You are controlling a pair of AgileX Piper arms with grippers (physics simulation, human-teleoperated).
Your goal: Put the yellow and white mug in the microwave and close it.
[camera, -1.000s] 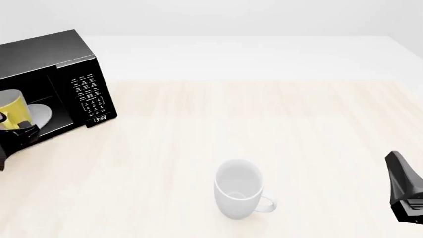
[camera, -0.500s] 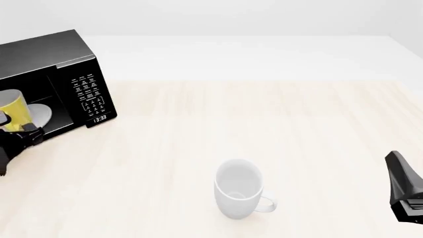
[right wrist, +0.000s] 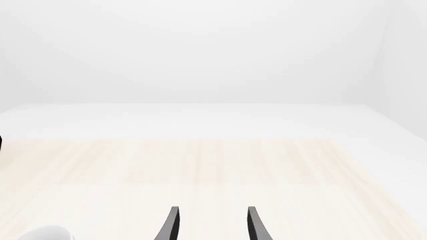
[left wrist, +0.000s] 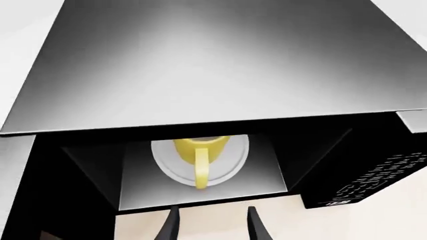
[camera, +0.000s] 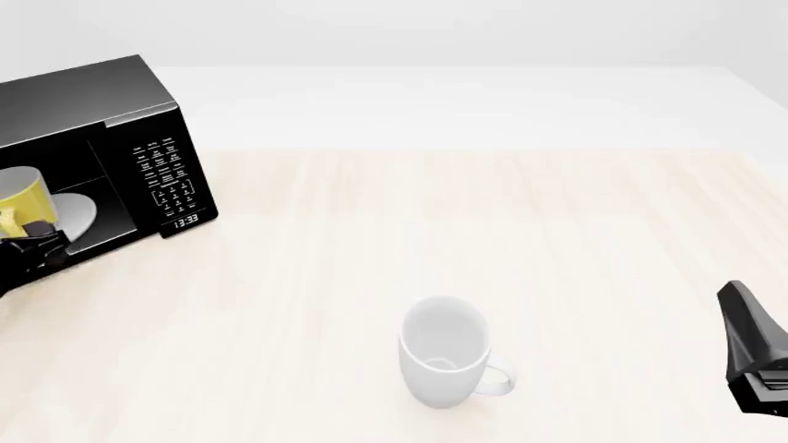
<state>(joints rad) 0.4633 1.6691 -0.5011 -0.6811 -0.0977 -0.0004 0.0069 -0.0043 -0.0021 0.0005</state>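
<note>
Yellow-and-white small mug (left wrist: 200, 150) sits inside the black box-shaped microwave (left wrist: 220, 70); the left hand (left wrist: 212, 227), fingers spread and empty, hangs outside; closing the door looks next.

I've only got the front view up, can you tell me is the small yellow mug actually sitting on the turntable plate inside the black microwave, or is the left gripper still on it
Observer: The small yellow mug with the white inside stands on the round white turntable plate in the black box-shaped microwave, handle toward the opening.
Operator: And the left gripper?
Observer: The left gripper is open and empty, its fingertips outside the cavity, apart from the mug.
Operator: What's the right one doing?
Observer: The right gripper is open too, holding nothing, over the pale wooden table.
</note>
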